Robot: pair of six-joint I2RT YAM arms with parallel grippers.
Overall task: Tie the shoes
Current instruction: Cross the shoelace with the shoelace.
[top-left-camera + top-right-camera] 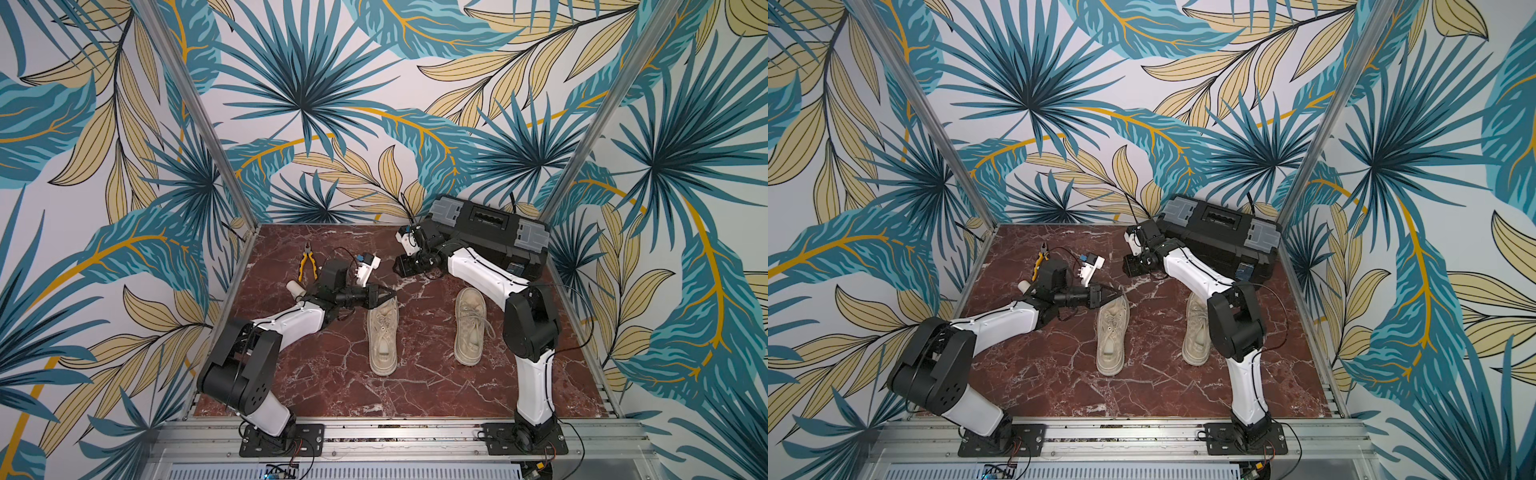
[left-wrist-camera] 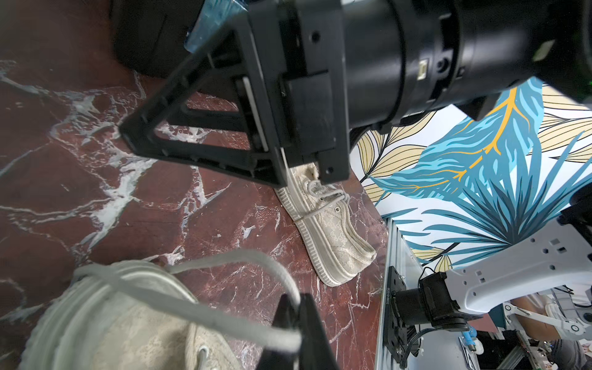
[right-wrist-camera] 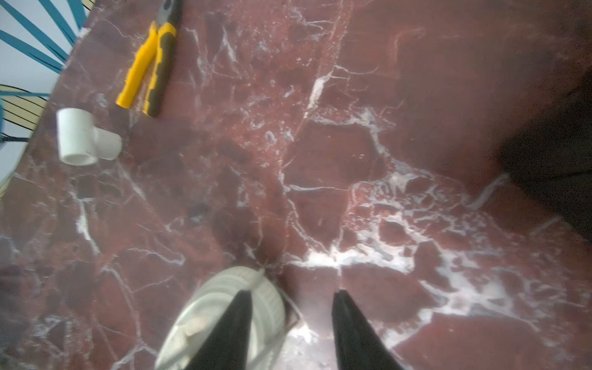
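At the toe end of the left shoe (image 1: 383, 336), left hand (image 2: 296, 309) is clamped together on a lace (image 2: 224, 307), the strand running from the shoe front into the tips. Right hand (image 3: 293, 320) hangs just past that same toe, fingers (image 3: 238, 320) apart, nothing btwn them. Right shoe (image 1: 470, 326) lies alongside, well apart, laces loose over its upper. Both sit mid surface (image 1: 332, 386); pliers (image 1: 308, 262), white pipe fitting (image 3: 85, 137) & black toolbox (image 1: 490, 232) lie farther back. Step, I'd say: early, one lace pulled out, no knot visible. Next move prob needs right hand to find & pinch the 2nd lace end, then cross the two w/o dragging the shoe.
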